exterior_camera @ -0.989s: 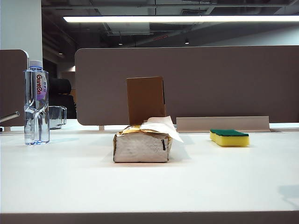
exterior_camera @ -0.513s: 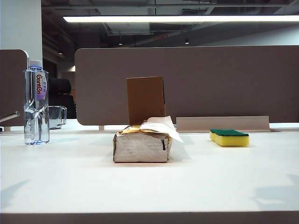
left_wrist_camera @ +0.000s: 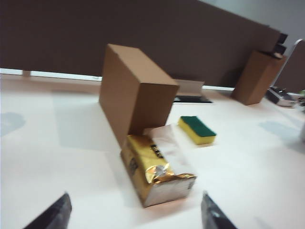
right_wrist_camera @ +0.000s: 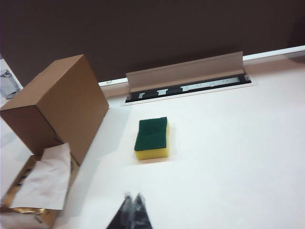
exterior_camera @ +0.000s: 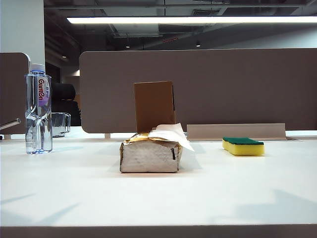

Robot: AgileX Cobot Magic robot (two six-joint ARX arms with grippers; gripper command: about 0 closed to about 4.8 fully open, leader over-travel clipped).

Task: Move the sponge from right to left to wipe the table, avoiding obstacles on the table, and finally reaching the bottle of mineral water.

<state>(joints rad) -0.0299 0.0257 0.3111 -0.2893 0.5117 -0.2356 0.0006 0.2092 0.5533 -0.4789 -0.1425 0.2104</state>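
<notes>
The yellow sponge [exterior_camera: 242,146] with its green top lies on the right of the white table [exterior_camera: 158,198]. The bottle of mineral water [exterior_camera: 38,109] stands far left. Between them sit the obstacles: a silvery tissue pack [exterior_camera: 151,153] and, behind it, a brown cardboard box [exterior_camera: 154,105]. Neither gripper shows in the exterior view. My left gripper [left_wrist_camera: 136,195] is open and empty, above the table short of the tissue pack [left_wrist_camera: 157,169], with the box [left_wrist_camera: 136,90] and sponge [left_wrist_camera: 197,129] beyond. My right gripper [right_wrist_camera: 132,195] is shut and empty, hovering short of the sponge [right_wrist_camera: 152,137], apart from it.
A short glass container [exterior_camera: 60,124] stands behind the bottle. Grey-brown divider panels [exterior_camera: 198,89] close off the back. A raised cable-slot flap [right_wrist_camera: 186,71] lies just behind the sponge. The box [right_wrist_camera: 57,105] and tissue [right_wrist_camera: 45,183] flank the sponge on the bottle's side.
Shadows have spread across the table's front edge on both the left and the right. The sponge, bottle, tissue pack and box have not moved.
</notes>
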